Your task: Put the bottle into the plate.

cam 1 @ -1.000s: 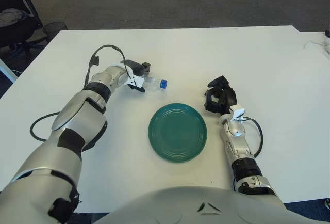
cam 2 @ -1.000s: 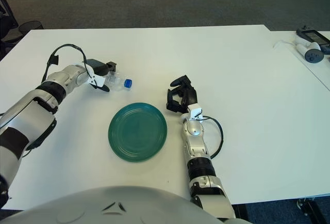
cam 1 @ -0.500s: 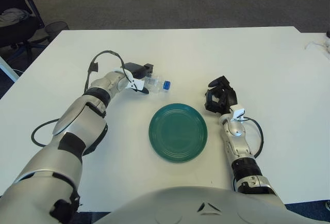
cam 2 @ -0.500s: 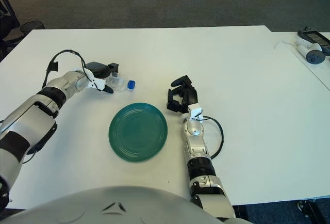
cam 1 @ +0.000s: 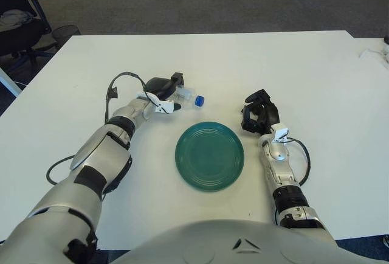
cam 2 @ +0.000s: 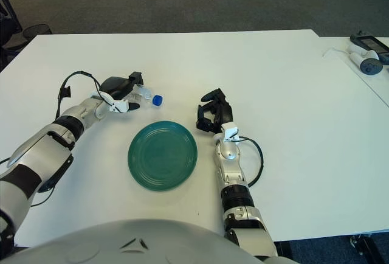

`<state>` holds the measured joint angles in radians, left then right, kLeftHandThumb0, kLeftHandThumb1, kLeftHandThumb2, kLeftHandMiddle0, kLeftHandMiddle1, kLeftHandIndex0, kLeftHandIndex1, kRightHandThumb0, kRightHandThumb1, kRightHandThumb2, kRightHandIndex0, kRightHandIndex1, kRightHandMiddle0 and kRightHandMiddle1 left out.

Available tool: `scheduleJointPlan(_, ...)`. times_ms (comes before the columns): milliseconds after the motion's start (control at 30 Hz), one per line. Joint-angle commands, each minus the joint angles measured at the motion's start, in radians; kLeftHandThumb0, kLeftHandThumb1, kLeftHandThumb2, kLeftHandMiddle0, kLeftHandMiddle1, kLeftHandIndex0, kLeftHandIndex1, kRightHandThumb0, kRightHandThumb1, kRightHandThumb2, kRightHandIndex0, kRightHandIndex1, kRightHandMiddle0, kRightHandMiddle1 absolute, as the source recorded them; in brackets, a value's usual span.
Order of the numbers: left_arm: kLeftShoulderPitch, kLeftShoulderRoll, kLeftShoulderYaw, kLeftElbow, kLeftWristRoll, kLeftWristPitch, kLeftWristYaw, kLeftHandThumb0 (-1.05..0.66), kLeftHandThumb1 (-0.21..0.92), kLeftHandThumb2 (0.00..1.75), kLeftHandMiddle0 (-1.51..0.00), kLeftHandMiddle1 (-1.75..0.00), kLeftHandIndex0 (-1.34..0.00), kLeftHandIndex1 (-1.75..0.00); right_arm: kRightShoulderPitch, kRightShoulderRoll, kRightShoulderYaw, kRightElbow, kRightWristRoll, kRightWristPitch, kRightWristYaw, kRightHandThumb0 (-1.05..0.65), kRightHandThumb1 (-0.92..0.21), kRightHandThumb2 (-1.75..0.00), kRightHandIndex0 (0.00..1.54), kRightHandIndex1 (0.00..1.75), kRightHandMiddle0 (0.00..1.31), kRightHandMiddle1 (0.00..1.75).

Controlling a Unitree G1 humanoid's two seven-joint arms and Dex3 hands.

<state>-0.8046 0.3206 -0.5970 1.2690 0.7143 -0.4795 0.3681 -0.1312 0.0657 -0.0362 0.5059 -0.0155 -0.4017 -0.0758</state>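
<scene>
1. The bottle [cam 1: 187, 95], clear with a blue cap [cam 1: 199, 101], lies on its side beyond the plate's far-left edge, cap end pointing toward the plate but clear of its rim.
2. The left hand [cam 1: 165, 89] has its dark fingers wrapped around the bottle's body, so only the neck and cap stick out on the side facing the plate. Whether the bottle is lifted or touches the table cannot be told.
3. The left arm [cam 1: 115, 136] reaches in from the plate's near-left, forearm stretched low across the table, with a black cable [cam 1: 113, 85] looping over the wrist.
4. The green plate [cam 1: 209, 156] sits bare on the white table [cam 1: 243, 57], near the front edge.
5. The right hand [cam 1: 258, 115] shows just off the plate's far-right rim, black fingers curled inward and holding nothing; its forearm runs back toward the robot along the plate's right side.
6. Far right of the plate, on an adjoining table, lie a small grey device [cam 2: 368, 64] and a white cord [cam 2: 338, 52].
7. Nothing lies between the bottle's cap and the plate's rim.
</scene>
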Motion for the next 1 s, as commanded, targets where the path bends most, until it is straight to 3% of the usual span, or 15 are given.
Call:
scheduleJointPlan(0,0.042,0.004,0.026,0.013,-0.023,-0.037,0.000,-0.45,0.42,1.19,-1.11,-1.75,-0.53,-1.75,0.050,0.005,-0.001,0.060,0.001,0.043,-0.004,0.00,-0.39,-1.24,0.45,1.75,0.44,1.74)
scheduleJointPlan(267,0.049,0.036,0.118,-0.052,-0.110,-0.196,0.021,-0.46,0.38,1.24,-1.15,-1.75,-0.56,-1.75,0.052,0.005,0.001,0.061,-0.002,0.044,-0.006,0.00,-0.39,-1.23,0.45,1.75,0.44,1.74)
scheduleJointPlan(433,0.070,0.074,0.217,-0.221,-0.206,-0.319,-0.007,-0.46,0.37,1.24,-1.16,-1.75,-0.57,-1.75,0.057,0.007,0.002,0.048,0.002,0.067,-0.002,0.00,-0.39,-1.24,0.45,1.75,0.44,1.74)
scheduleJointPlan(700,0.146,0.073,0.327,-0.476,-0.343,-0.364,-0.121,-0.45,0.37,1.24,-1.18,-1.75,-0.57,-1.75,0.057,0.008,-0.002,0.041,0.021,0.076,0.020,-0.01,-0.39,-1.23,0.44,1.75,0.43,1.74)
scheduleJointPlan(967,0.230,0.066,0.402,-0.794,-0.377,-0.365,-0.162,-0.45,0.37,1.24,-1.18,-1.75,-0.56,-1.75,0.053,0.007,-0.005,0.049,0.019,0.073,0.028,0.00,-0.41,-1.21,0.43,1.75,0.42,1.74)
